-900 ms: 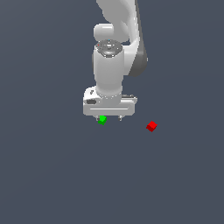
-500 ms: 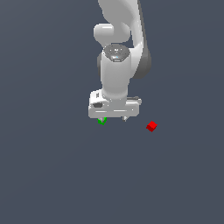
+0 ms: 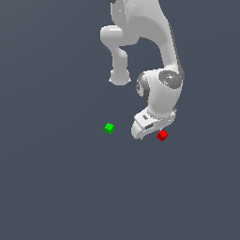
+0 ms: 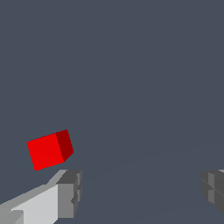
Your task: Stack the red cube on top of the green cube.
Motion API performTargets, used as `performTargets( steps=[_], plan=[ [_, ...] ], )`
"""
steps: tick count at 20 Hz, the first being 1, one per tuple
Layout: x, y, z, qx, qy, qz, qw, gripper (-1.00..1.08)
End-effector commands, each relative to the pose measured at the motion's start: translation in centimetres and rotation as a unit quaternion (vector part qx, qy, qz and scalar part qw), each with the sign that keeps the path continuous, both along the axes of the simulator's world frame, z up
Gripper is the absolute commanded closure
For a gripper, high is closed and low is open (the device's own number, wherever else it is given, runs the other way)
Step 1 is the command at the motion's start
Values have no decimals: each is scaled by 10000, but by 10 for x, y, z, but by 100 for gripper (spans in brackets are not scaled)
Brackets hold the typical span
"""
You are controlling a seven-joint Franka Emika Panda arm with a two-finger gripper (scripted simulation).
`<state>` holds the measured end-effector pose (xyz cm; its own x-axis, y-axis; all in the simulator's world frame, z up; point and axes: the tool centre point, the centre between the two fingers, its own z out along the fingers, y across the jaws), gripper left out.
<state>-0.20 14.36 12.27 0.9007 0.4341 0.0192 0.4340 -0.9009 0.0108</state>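
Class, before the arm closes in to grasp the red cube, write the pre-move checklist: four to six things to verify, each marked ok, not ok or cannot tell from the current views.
1. Gripper open wide enough for the cube: ok; the wrist view shows the fingers far apart with nothing between them.
2. Red cube centred between the fingers: not ok; in the wrist view it sits beyond one fingertip, outside the gap.
3. Red cube free of contact: cannot tell; in the exterior view it lies right at the edge of the gripper body.
4. Green cube unobstructed as the stacking target: ok; it stands alone, apart from the arm.
5. Gripper height above the floor: cannot tell.
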Motion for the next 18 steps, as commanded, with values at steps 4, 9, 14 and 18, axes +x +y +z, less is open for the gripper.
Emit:
performTargets(
  steps=[4, 9, 14, 18],
  plan=[
    [-33, 70, -37, 3, 77, 1048, 9945, -92],
    [-50, 94, -52, -5, 107, 1443, 9895, -92],
    [-50, 94, -53, -4, 114, 1434, 9896, -92],
    [-51, 94, -64, -5, 113, 1443, 9895, -92]
  ],
)
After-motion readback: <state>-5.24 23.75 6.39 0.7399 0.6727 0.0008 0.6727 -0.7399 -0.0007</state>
